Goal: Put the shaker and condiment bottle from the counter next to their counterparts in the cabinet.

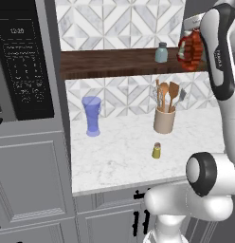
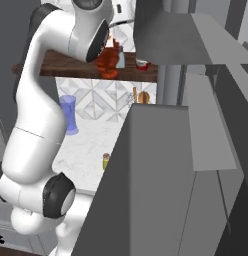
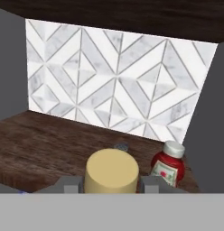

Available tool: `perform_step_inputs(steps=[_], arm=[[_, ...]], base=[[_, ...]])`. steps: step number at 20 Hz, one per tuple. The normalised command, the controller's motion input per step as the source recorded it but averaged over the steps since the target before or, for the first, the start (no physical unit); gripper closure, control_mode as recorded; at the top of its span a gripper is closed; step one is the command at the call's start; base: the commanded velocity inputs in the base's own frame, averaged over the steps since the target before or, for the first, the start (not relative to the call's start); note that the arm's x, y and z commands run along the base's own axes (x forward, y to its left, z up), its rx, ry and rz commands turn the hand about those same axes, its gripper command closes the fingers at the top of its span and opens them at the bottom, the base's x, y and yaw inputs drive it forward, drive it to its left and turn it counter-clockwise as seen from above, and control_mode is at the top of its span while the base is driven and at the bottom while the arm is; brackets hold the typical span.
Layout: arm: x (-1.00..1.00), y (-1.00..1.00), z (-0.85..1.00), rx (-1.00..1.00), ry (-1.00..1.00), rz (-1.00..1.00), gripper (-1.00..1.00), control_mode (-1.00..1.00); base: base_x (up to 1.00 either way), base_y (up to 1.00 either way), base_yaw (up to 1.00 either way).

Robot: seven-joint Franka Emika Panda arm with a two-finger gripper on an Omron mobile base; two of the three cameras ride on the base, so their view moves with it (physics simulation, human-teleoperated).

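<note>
My gripper [image 3: 112, 184] is shut on the condiment bottle [image 1: 189, 50], a red-orange bottle whose tan-yellow cap [image 3: 112, 170] sits between the fingers. The bottle hangs at shelf height over the right part of the dark wooden cabinet shelf [image 1: 110, 62]. The squat red bottle with a white cap [image 3: 169, 163] stands just to its right. The pale blue-grey shaker [image 1: 161, 52] stands on the shelf to its left, and its silver lid [image 3: 120, 146] peeks out behind the cap. The tiny olive-yellow shaker [image 1: 157, 150] stands on the marble counter [image 1: 114, 161], below and apart from the gripper.
A blue glass [image 1: 92, 115] stands at the counter's back left. A beige holder with wooden utensils [image 1: 164, 118] is at the back right, behind the olive shaker. A black microwave [image 1: 24, 61] fills the left. Grey cabinet walls [image 3: 208, 117] close in the shelf's sides.
</note>
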Motion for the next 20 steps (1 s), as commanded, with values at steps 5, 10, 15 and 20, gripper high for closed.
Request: perform_step_inputs(steps=[5, 10, 15, 20], arm=[[0.32, -0.18, -0.13, 0.05, 0.02, 0.07, 1.00, -1.00], [0.28, -0.21, 0.00, 0.04, 0.00, 0.04, 1.00, -1.00], [0.18, -0.15, 0.00, 0.01, 0.00, 0.01, 1.00, -1.00], [0.04, -0.08, -0.01, -0.04, 0.04, 0.00, 1.00, -1.00]], base=[[0.00, 0.00, 0.00], [0.00, 0.00, 0.00], [0.00, 0.00, 0.00], [0.00, 0.00, 0.00]])
